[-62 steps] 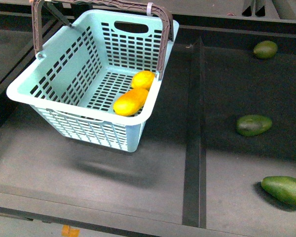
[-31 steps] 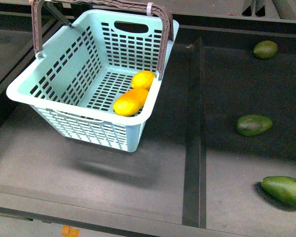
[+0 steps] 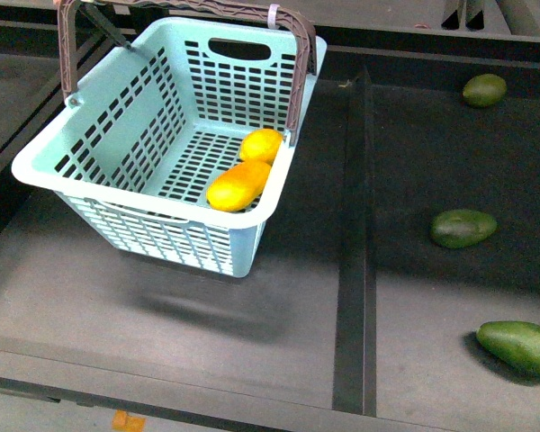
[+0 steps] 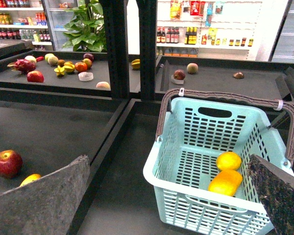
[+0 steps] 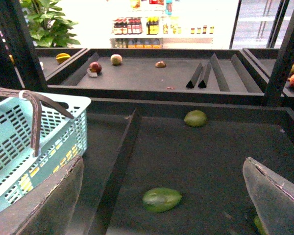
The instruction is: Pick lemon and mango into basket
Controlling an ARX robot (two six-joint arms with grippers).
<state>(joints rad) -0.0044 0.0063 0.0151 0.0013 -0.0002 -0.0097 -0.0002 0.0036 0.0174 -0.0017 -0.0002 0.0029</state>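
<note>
Lemon & mango sit touching on the basket floor by its right wall, so task looks done. Both tools wide, empty: left tool, right tool. You've nothing left to grip.

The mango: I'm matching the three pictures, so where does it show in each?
Front view: mango on the basket floor, nearer than the lemon.
Left wrist view: mango inside the basket.
Right wrist view: not clearly visible behind the basket wall.
Shared landmark: the basket's brown handle.
</note>
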